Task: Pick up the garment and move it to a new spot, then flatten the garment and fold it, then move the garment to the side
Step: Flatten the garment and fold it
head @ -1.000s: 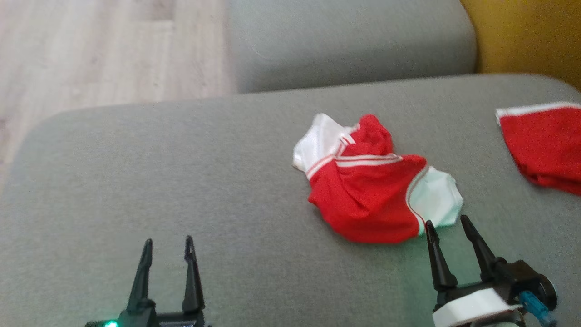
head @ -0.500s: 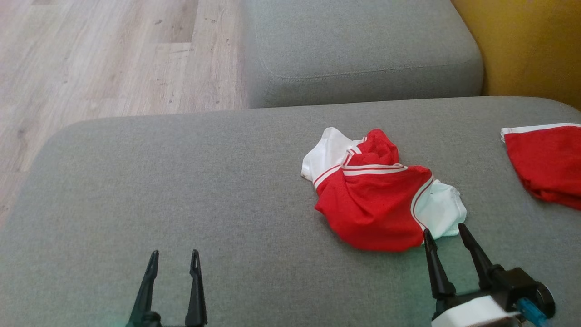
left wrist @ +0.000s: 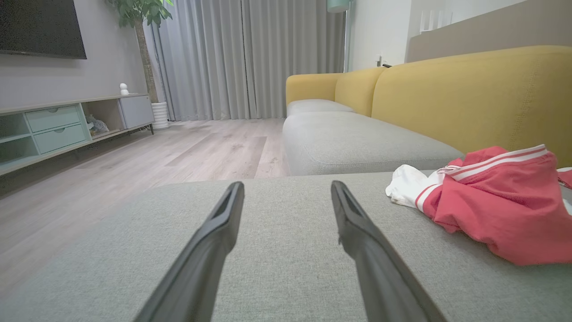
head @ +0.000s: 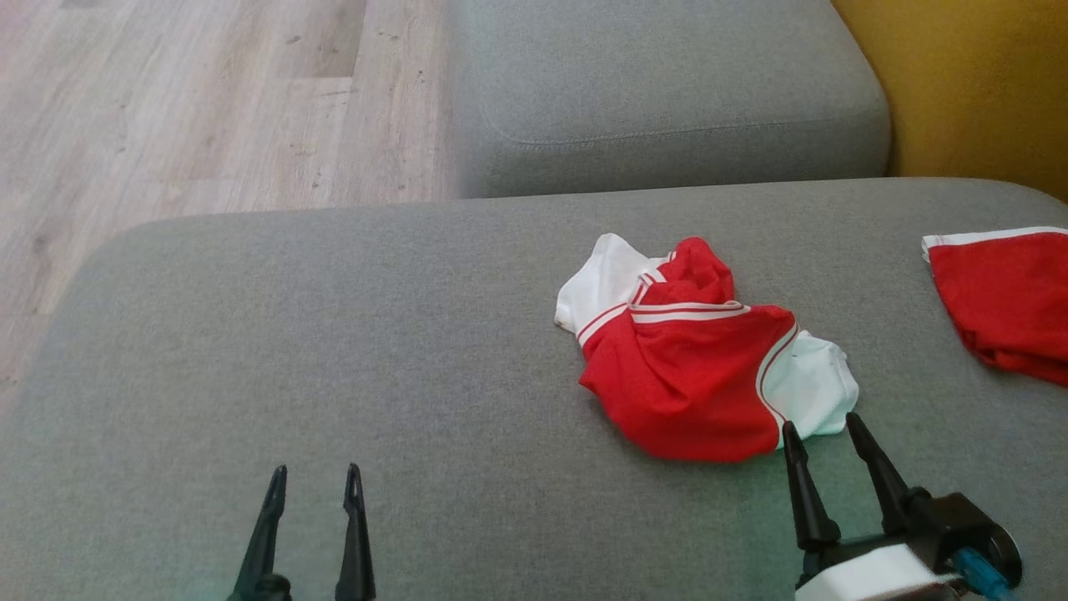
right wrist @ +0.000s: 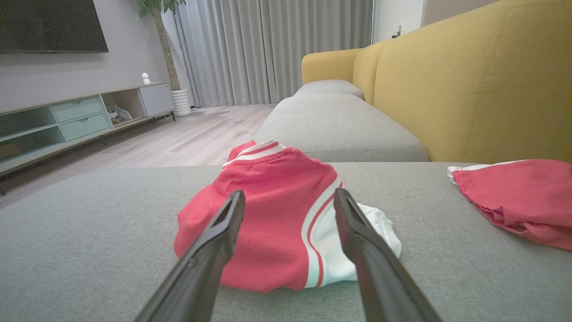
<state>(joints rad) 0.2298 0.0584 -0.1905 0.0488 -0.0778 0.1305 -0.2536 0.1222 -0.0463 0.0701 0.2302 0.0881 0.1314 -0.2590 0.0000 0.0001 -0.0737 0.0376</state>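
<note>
A crumpled red and white garment lies in a heap on the grey sofa seat, right of centre. My right gripper stands open just at its near right edge, fingertips almost at the white cloth, nothing between them. The right wrist view has the garment straight ahead past the spread fingers. My left gripper is open over bare cushion at the lower left, well away from the heap. From the left wrist the garment lies off to the right.
A second red garment with white trim lies at the seat's right edge. Behind are another grey cushion and the yellow backrest. Wood floor drops off to the left. Wide bare cushion lies between my grippers.
The head camera tilted, shifting the whole picture down a little. The left gripper sits slightly lower in the view; the right gripper and garment keep the same relation.
</note>
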